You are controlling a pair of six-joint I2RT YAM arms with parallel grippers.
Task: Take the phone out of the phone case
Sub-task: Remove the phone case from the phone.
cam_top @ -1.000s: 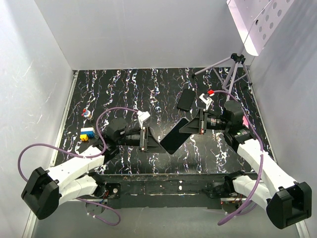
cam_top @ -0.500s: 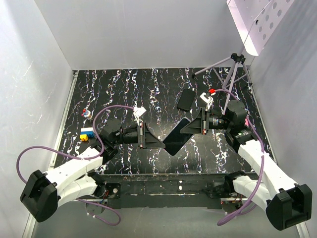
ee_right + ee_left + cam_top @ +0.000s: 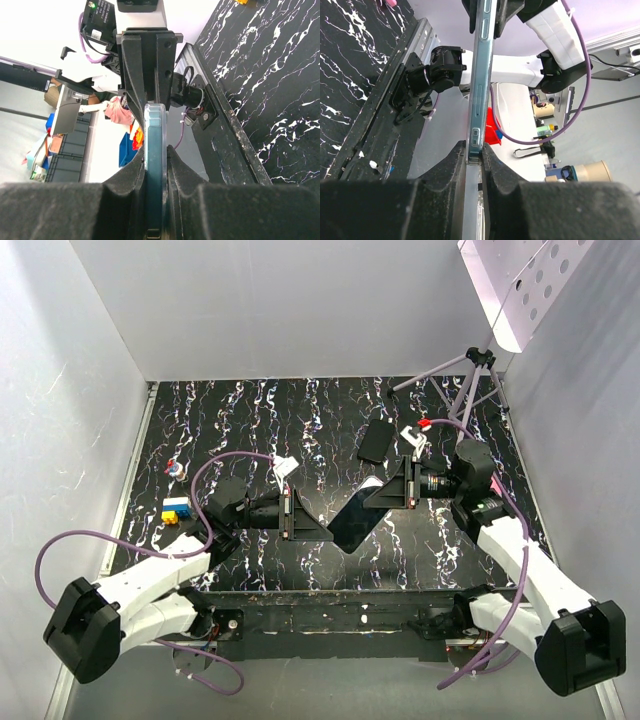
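Observation:
The phone (image 3: 358, 514) in its phone case is held above the black marbled table, tilted, between both grippers. My left gripper (image 3: 326, 531) is shut on its lower near end and my right gripper (image 3: 372, 497) is shut on its upper far end. In the left wrist view the phone (image 3: 482, 75) is edge-on, teal-grey with side buttons, and my gripper (image 3: 474, 151) clamps its end. In the right wrist view the teal edge of the phone (image 3: 154, 135) sits inside a clear-looking rim of the case (image 3: 164, 131), clamped by my gripper (image 3: 156, 156). I cannot tell whether phone and case have parted.
A smaller dark phone (image 3: 377, 440) lies on the table behind the right gripper. A tripod (image 3: 470, 380) stands at the back right under a white perforated panel (image 3: 520, 290). Blue and yellow bricks (image 3: 176, 510) and a small red-topped item (image 3: 176, 468) lie at the left.
My right gripper stays shut on the phone's upper end and my left gripper has just closed on its lower end. The left arm has shifted slightly away from me and the held phone sits a touch higher in the top view.

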